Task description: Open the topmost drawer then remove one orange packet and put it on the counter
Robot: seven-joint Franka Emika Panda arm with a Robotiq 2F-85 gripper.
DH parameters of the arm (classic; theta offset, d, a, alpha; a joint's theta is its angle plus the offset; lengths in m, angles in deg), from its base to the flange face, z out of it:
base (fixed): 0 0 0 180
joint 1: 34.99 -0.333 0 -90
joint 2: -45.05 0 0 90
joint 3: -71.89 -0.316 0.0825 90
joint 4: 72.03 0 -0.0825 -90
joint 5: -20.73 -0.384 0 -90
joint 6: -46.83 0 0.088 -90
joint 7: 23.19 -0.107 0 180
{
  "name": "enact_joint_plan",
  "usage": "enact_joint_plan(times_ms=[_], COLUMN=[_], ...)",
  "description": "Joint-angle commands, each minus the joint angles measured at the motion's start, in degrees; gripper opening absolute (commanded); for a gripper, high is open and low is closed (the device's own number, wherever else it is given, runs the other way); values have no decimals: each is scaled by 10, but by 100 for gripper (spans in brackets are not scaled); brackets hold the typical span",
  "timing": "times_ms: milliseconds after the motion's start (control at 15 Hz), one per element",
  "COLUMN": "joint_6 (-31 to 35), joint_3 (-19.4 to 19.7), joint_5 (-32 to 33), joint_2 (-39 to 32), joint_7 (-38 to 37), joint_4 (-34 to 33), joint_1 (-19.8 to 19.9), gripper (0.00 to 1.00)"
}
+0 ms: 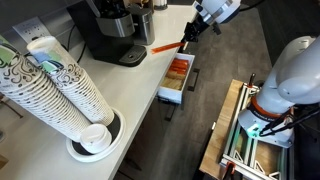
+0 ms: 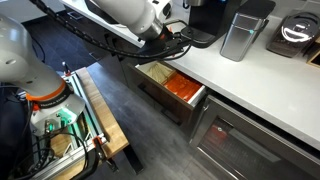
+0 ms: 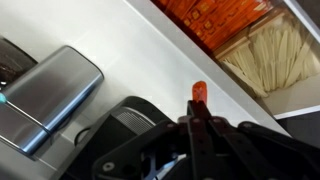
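The topmost drawer (image 1: 170, 96) (image 2: 160, 100) stands pulled out from under the counter (image 1: 130, 90) (image 2: 250, 80) (image 3: 130, 40). It holds many orange packets (image 1: 177, 70) (image 2: 180, 87) (image 3: 215, 15) beside pale wooden sticks (image 3: 265, 55). My gripper (image 1: 187, 35) (image 2: 168, 38) (image 3: 198, 118) is shut on one orange packet (image 1: 163, 46) (image 3: 198, 93). It holds the packet above the counter's edge, near the drawer. The packet's tip sticks out past the fingertips over the white surface.
A black coffee machine (image 1: 110, 30) and a steel canister (image 2: 240, 35) (image 3: 50, 95) stand on the counter close to the gripper. Stacks of paper cups (image 1: 60, 90) lie on a dark plate. Dark cabinet fronts (image 2: 250, 145) sit lower down. The robot base (image 1: 280, 90) stands on a wooden bench.
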Motion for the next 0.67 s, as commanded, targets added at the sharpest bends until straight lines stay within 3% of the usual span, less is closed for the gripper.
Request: enact_joint_plan(times_ms=[0,267,600], joint_6=[7,-5,-29], joint_3=[6,7,5], joint_5=[-76,-155,-222], joint_2=[-23,-62,-125], joint_7=[98,192,271], joint_4=[-20,-43,-70], joint_1=[-59,-105,-129], gripper=[0,0,0])
